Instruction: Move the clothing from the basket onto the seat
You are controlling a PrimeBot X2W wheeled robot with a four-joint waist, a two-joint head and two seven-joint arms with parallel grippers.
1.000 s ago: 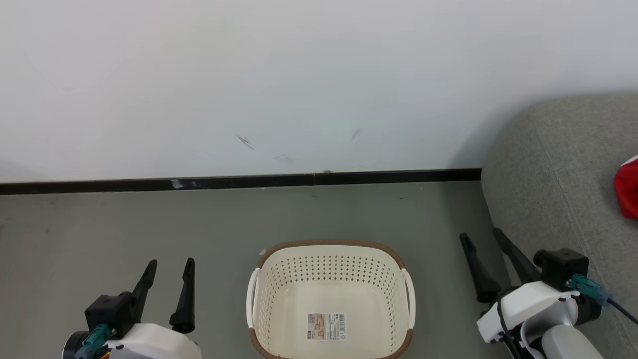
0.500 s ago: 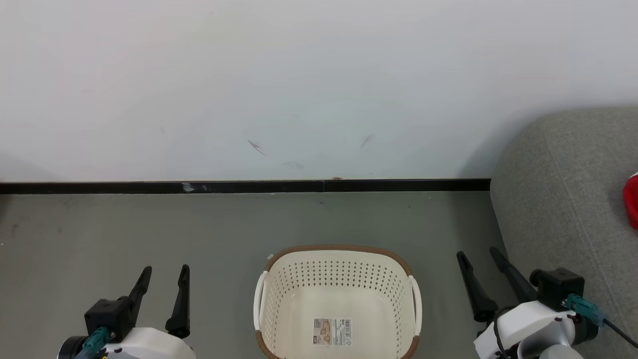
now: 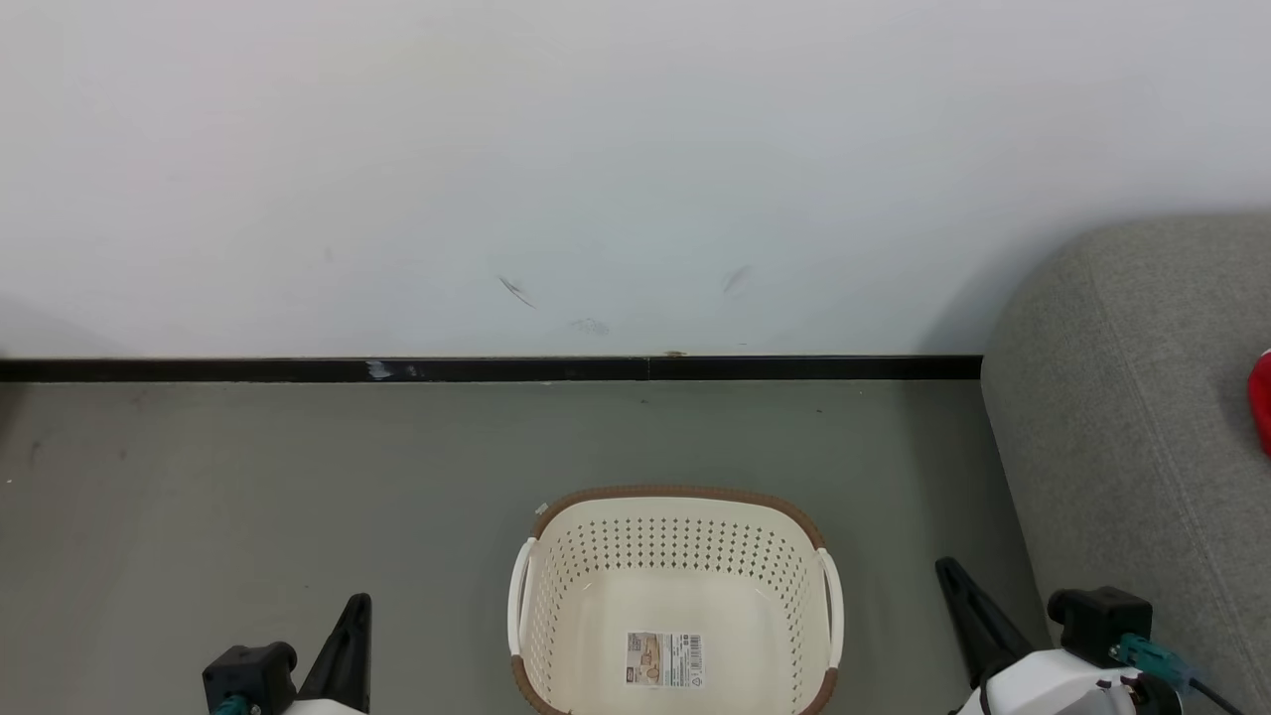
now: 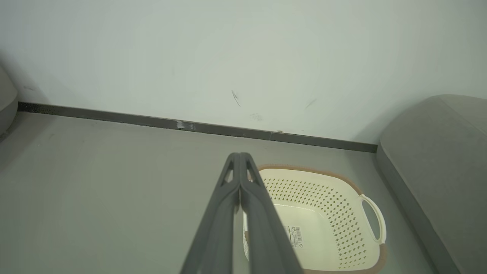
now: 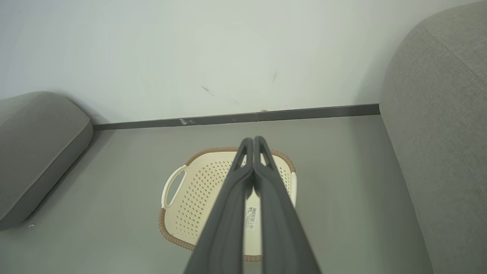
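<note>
Head view: left gripper (image 3: 358, 608), right gripper (image 3: 948, 571) clenched empty, flanking basket (image 3: 675, 493) below black skirting (image 3: 496, 369).

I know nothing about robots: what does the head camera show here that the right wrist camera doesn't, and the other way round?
Head view adds: a sliver of red clothing on the grey seat at the picture's right edge, and the left gripper, shut, at lower left.
Right wrist view adds: a second grey cushion, left of the cream basket in that view.
Shared: that basket, empty, with its label sticker, the seat, the black baseboard, the scuffed white wall and the right gripper, shut.
</note>
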